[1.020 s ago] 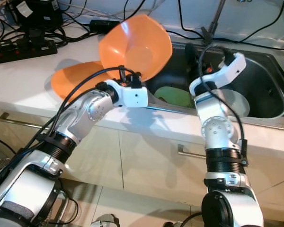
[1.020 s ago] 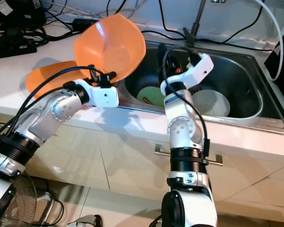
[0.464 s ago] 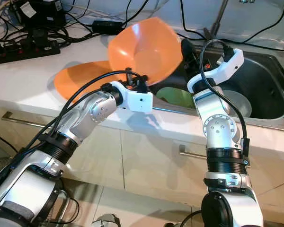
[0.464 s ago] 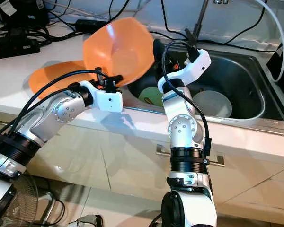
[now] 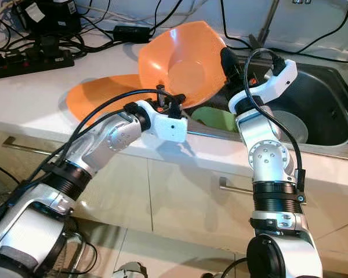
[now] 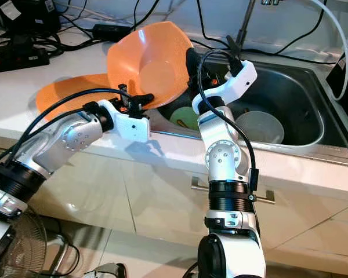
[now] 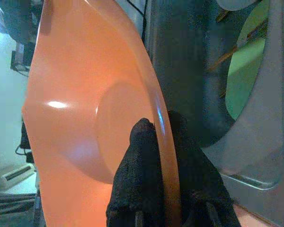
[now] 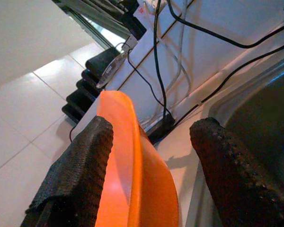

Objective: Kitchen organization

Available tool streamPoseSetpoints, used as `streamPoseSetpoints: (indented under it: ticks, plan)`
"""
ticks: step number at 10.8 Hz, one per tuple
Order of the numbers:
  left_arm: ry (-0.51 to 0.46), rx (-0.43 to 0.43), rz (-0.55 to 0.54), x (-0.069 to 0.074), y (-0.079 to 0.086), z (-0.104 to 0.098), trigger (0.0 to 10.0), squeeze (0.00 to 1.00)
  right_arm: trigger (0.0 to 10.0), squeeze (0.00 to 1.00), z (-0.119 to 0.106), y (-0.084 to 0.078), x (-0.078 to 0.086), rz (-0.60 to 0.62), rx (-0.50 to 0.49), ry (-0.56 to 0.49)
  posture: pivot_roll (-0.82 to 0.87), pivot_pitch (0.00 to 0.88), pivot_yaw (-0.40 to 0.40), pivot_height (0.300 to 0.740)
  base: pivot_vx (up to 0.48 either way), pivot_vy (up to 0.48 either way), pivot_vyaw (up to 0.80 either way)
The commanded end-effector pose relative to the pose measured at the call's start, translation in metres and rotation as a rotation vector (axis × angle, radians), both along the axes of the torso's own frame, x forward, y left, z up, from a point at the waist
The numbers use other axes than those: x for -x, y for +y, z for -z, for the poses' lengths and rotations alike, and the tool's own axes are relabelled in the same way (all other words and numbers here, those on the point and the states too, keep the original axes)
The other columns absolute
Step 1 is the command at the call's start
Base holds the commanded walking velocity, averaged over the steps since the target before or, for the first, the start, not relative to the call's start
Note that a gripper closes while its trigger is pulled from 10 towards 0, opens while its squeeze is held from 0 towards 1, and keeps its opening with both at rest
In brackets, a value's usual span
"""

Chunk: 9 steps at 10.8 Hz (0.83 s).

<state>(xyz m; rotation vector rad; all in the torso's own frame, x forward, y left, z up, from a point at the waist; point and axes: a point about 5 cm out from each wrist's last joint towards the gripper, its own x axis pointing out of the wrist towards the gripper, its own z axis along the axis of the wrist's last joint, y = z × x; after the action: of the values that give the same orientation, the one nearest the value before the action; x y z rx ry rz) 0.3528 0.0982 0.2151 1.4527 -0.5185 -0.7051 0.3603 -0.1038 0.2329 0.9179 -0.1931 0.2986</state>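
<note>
Left eye view: at the upper left of the frame a black power strip (image 5: 29, 61) and a tangle of cables (image 5: 75, 26) lie on the white table (image 5: 23, 98). Just right of them, left of centre, an orange plate (image 5: 101, 98) lies flat on the table. Above it, at upper centre, an orange bowl (image 5: 182, 61) is held up off the table, tilted on edge with its hollow facing the camera. The left claw (image 5: 173, 104) grips the bowl's lower rim; in the left wrist view its two black fingers (image 7: 137, 165) are closed on the rim, one on each side of it. To the right of the bowl, the right claw (image 5: 227, 61) is at the bowl's right edge, over the left side of the steel sink (image 5: 330, 92). In the right wrist view its fingers (image 8: 80, 161) are spread wide apart, with the orange rim (image 8: 132, 165) standing between them, close to one finger and well apart from the other. Lower in the sink, below the bowl, lies a green plate (image 5: 214, 117), and to its right a pale round bowl (image 5: 290, 124) sits on the sink floor. A tap stem (image 5: 265, 23) rises at the upper right behind the sink.
</note>
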Motion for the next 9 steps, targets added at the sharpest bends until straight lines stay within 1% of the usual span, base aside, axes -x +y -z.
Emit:
streamPoseSetpoints:
  ticks: [1,3,5,7,8,9]
  plan:
    - [-0.093,0.005,0.047,0.001,-0.008,-0.023,10.0,0.0,10.0,0.0,0.005,0.013,0.003,-0.038,-0.023,0.027,0.08,0.0,-0.009,0.74,0.0,0.0,0.0]
    - [-0.122,0.016,0.024,-0.002,-0.007,-0.027,10.0,0.0,10.0,0.0,0.007,0.014,0.003,-0.047,-0.01,0.04,0.08,0.006,-0.01,0.74,0.0,0.0,0.0]
    - [-0.164,0.06,0.027,-0.004,-0.015,-0.032,10.0,0.0,10.0,0.0,0.009,0.018,0.004,-0.067,-0.002,0.052,0.08,0.013,-0.013,0.74,0.0,0.0,0.0]
    - [-0.181,0.071,0.027,-0.005,-0.018,-0.035,10.0,0.0,10.0,0.0,0.01,0.02,0.005,-0.077,0.003,0.057,0.07,0.02,-0.014,0.74,0.0,0.0,0.0]
    - [-0.181,0.072,0.027,-0.005,-0.018,-0.033,10.0,0.0,2.8,0.0,0.01,0.02,0.005,-0.073,0.001,0.061,0.07,0.025,-0.014,0.74,0.0,0.0,0.0]
    - [-0.181,0.07,0.026,-0.005,-0.017,-0.032,10.0,0.0,0.0,0.0,0.01,0.019,0.005,-0.067,0.0,0.065,0.08,0.029,-0.015,0.74,0.0,0.0,0.0]
